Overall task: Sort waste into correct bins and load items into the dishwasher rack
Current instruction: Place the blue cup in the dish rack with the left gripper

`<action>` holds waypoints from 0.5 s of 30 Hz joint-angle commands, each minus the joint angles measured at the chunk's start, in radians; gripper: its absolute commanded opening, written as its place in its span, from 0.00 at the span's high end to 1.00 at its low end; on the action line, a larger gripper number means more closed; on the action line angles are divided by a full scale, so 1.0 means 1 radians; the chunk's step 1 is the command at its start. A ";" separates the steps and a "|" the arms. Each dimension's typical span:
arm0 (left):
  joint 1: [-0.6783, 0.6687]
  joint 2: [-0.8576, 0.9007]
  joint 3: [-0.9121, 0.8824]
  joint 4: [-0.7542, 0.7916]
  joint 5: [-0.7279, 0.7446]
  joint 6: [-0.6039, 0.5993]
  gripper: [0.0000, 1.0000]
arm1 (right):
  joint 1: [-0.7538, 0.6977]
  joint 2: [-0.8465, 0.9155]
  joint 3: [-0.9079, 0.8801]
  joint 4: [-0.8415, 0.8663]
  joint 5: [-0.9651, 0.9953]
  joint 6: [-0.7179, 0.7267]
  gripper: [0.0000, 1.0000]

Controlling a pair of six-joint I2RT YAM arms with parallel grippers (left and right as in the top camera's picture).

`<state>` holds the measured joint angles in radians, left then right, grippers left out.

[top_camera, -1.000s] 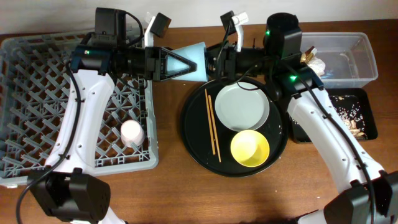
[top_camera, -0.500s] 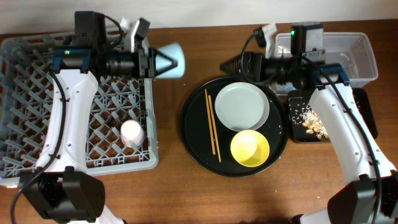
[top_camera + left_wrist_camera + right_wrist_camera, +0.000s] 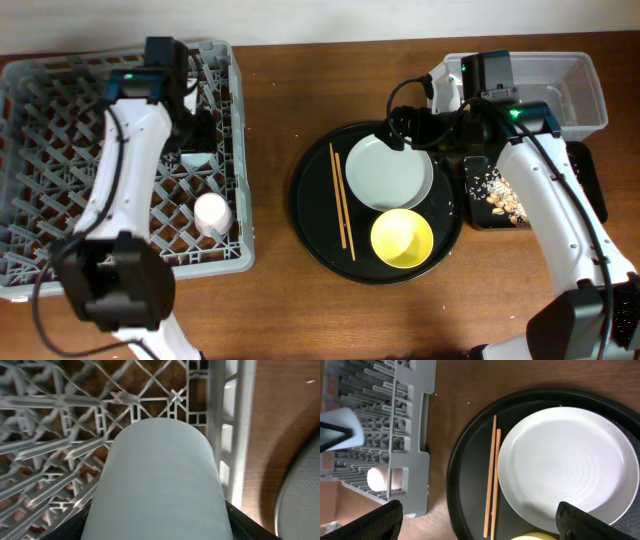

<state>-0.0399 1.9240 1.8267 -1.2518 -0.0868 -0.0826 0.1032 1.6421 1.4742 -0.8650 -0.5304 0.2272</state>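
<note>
1. Yellow bowl (image 3: 402,238) sits upright at the near side of the round black tray (image 3: 315,225), just beside the plate.
2. Pink cup (image 3: 211,212) is in the dishwasher rack (image 3: 60,240), near its right wall and mouth down as far as I can tell.
3. Chopsticks (image 3: 342,200) lie side by side on the round tray, left of the pale grey plate (image 3: 390,172).
4. Food scraps (image 3: 500,197) and crumbs are in the black rectangular tray (image 3: 585,185), right of the round tray.
5. Left gripper (image 3: 196,150) points down into the rack's far right part, jaws clamped on the light-blue cup (image 3: 160,480), which is low over the grid.
6. Right gripper (image 3: 405,130) hovers over the plate's far edge, jaws wide apart and empty.
7. Clear tub (image 3: 575,85) is at the far right of the table (image 3: 280,120); I can't make out its contents.
</note>
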 commanded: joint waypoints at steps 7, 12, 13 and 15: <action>-0.026 0.071 0.006 0.050 0.024 -0.015 0.50 | -0.006 -0.001 0.003 -0.022 0.020 -0.014 0.02; -0.067 0.076 0.006 0.040 0.037 -0.014 0.50 | -0.006 -0.001 0.003 -0.023 0.020 -0.014 0.02; -0.069 0.077 0.006 0.038 0.033 -0.014 0.50 | -0.006 -0.001 0.003 -0.026 0.020 -0.014 0.02; -0.068 0.083 0.006 0.035 0.016 -0.015 0.50 | -0.006 -0.001 0.003 -0.034 0.020 -0.028 0.02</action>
<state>-0.1097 1.9892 1.8259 -1.2125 -0.0593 -0.0879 0.1032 1.6421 1.4742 -0.8894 -0.5201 0.2279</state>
